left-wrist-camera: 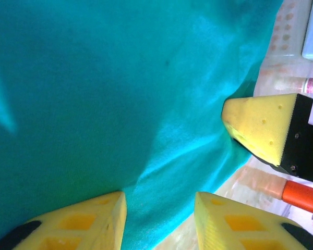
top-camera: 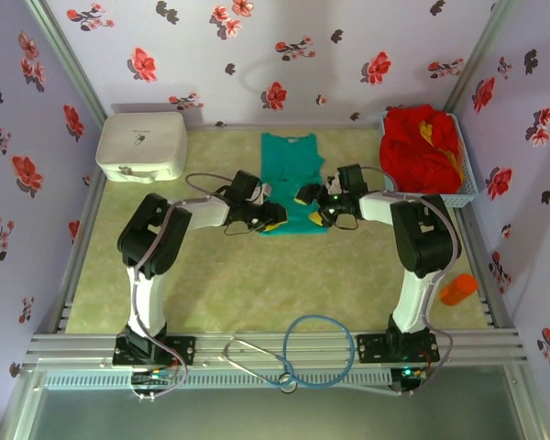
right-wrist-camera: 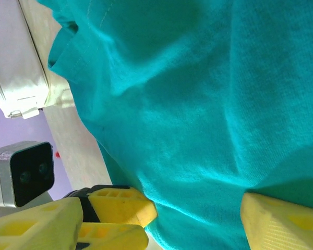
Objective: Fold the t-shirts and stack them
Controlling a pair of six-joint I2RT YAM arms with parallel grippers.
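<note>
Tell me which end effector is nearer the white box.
Left. The left end effector is at the left edge of the teal t-shirt, toward the white box; the right end effector is at its right edge, farther off.

We look steeply down from above the near edge of the table (top-camera: 257, 284), taking all of it in. Our two wrist cameras hang close over the teal t-shirt (top-camera: 291, 156), facing one another across its lower edge, which all three views share.
</note>
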